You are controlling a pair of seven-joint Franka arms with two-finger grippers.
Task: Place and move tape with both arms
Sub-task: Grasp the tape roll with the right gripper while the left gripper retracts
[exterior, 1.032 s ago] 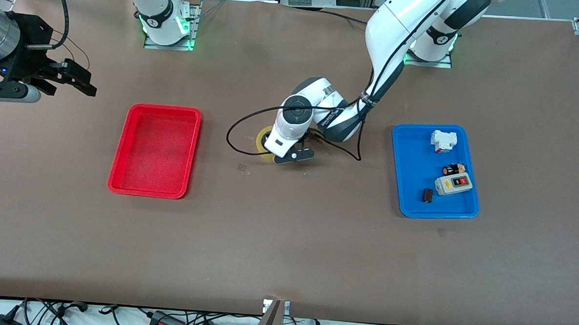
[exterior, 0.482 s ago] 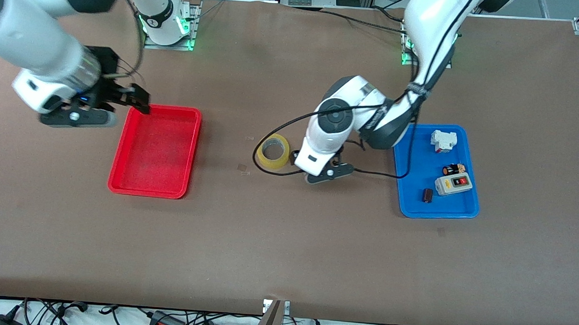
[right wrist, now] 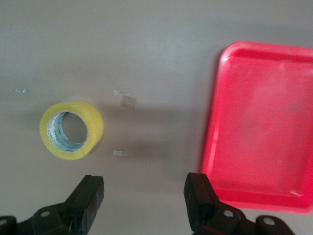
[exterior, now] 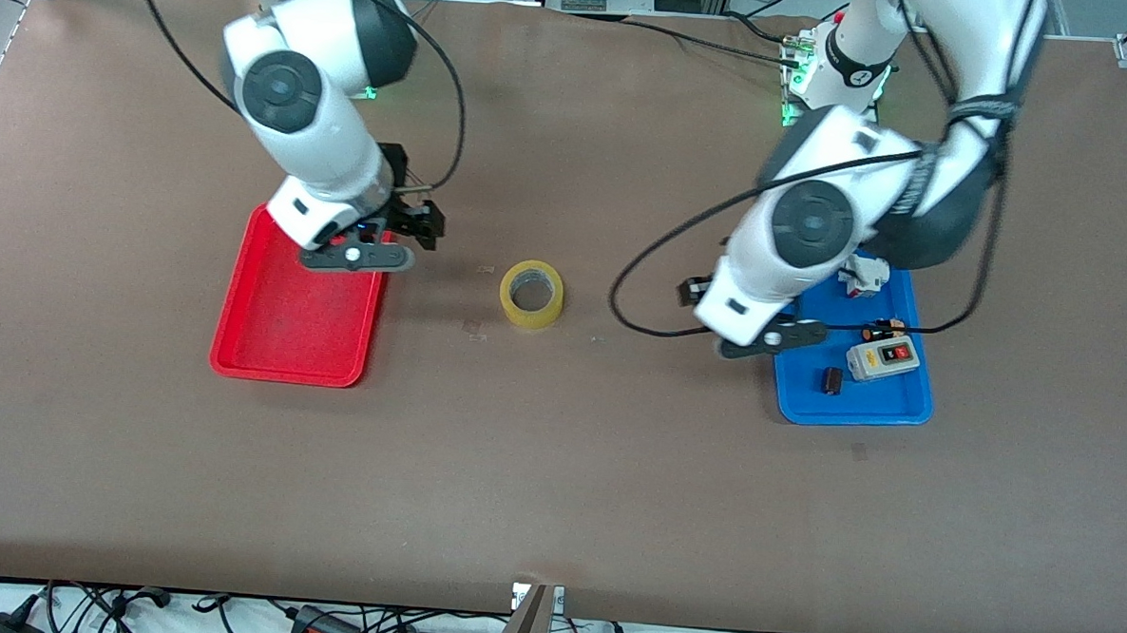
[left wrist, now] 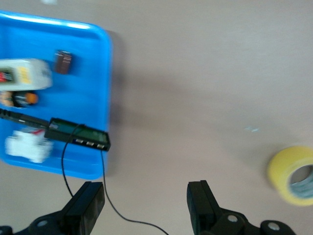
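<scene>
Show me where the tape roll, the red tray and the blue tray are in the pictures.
tape roll (exterior: 531, 294): front view, on its yellow ring, nearer edge.
red tray (exterior: 287, 328): front view, on its bare floor.
blue tray (exterior: 804, 365): front view, on a bare part of its floor.

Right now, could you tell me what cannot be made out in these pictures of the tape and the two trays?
- Front view: the left gripper is mostly hidden under its own wrist, over the blue tray edge.
- Front view: the right arm covers a corner of the red tray.
- Left wrist view: the tape is cut off by the picture's edge; the tray's small items are blurred.
- Right wrist view: the red tray runs off the edge.
</scene>
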